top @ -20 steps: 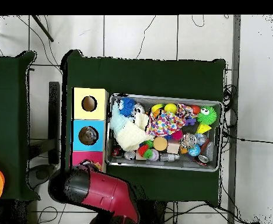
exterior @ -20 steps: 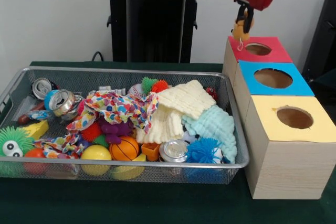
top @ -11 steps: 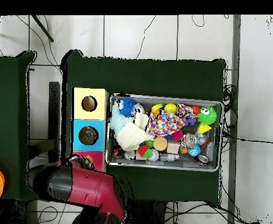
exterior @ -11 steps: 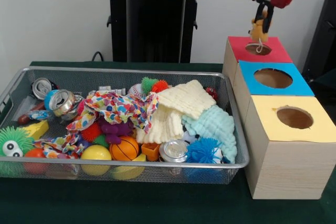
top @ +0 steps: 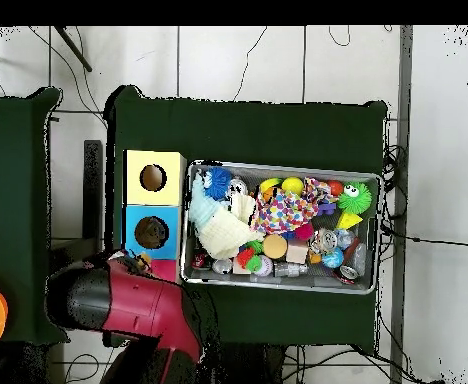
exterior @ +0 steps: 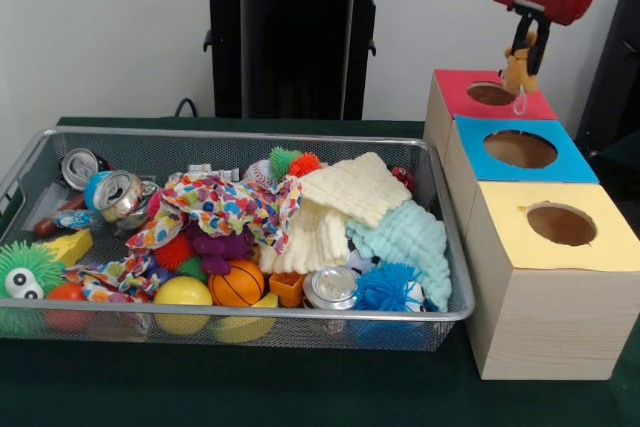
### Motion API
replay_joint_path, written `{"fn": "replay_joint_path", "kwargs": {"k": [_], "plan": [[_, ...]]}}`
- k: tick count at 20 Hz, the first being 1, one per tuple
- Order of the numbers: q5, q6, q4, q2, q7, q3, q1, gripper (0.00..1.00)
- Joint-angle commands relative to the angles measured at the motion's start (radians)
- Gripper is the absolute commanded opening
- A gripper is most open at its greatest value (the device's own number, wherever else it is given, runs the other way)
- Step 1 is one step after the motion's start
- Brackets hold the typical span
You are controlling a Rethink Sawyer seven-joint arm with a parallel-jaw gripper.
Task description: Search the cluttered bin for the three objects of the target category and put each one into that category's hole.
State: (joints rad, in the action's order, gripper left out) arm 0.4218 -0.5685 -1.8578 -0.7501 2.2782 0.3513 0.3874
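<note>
Red and black, the gripper (exterior: 522, 47) hangs at the upper right of the front view, pinched on a small tan plush toy (exterior: 517, 69) whose thin loop dangles below it. It holds the toy high, clear of the boxes, presumably so the toy can drop straight down rather than snag on an edge. At present the toy sits over the right rim of the red box (exterior: 489, 97), a little right of the red box's hole (exterior: 491, 94), so a release here would likely land it on the lid, not inside.

Beside the red box stand a blue box (exterior: 520, 150) and a yellow box (exterior: 556, 226), lined up in a row touching one another, each with a round opening on top; they sit just right of the wire basket (exterior: 30, 162) so carried things travel only a short way. The basket on the green worktop (exterior: 300, 392) is heaped with cloths, balls, cans and spiky toys, and which others belong to the toy's category I cannot tell. In the overhead view the arm covers the red box at lower left.
</note>
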Motion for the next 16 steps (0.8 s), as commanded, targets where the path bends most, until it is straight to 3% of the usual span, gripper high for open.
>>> {"fn": "replay_joint_path", "kwargs": {"k": [1,8,16], "plan": [[0.071,0.026,0.006,0.06,0.265,-0.05,-0.037,0.0],[0.128,0.192,-0.126,0.05,0.229,-0.129,-0.061,0.0],[0.15,0.249,-0.198,0.027,0.237,-0.137,-0.035,0.0]]}}
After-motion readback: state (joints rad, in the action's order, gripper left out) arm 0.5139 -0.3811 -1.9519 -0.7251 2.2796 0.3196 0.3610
